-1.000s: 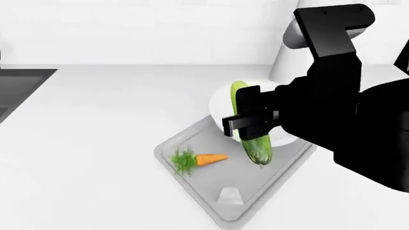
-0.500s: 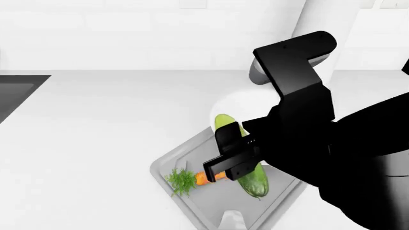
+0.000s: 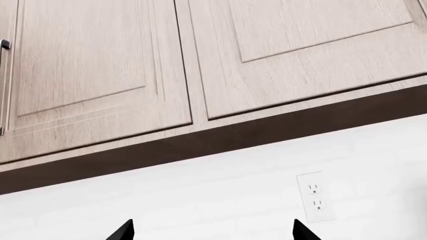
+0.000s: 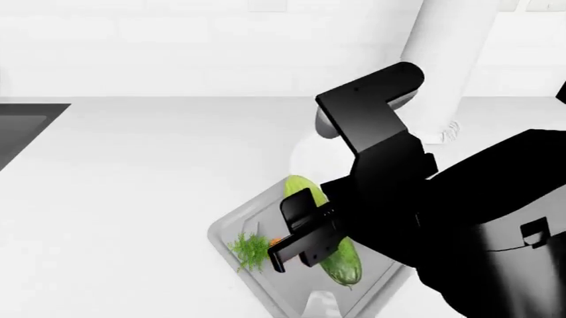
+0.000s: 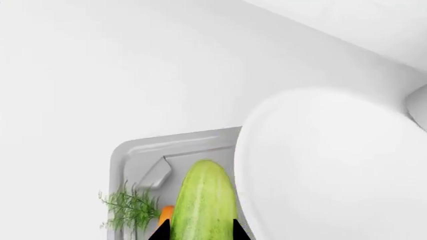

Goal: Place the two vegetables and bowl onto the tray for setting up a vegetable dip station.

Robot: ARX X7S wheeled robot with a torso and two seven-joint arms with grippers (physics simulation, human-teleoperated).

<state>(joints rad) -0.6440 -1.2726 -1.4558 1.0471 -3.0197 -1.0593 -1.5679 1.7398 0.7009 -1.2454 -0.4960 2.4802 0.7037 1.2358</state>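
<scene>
1. Left wrist view: left pincer [image 3: 210, 235] faces cupboards and an outlet, nowhere near the job; only two tips show, spread apart, holding nothing.
2. Head view: right pincer [image 4: 301, 240] clamps the cucumber [image 4: 335, 257] over the tray [image 4: 232, 228], carrot [image 4: 250, 249] just beside. Probably lower, then release.
3. Right wrist view: cucumber's long axis runs straight out from the pincer, tip toward the tray's far rim, bowl [image 5: 333, 165] alongside.

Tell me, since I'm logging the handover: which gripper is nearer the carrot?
Right. The right gripper holds the cucumber over the tray, right beside the carrot. The left gripper faces wall cabinets, carrot absent from its view.
</scene>
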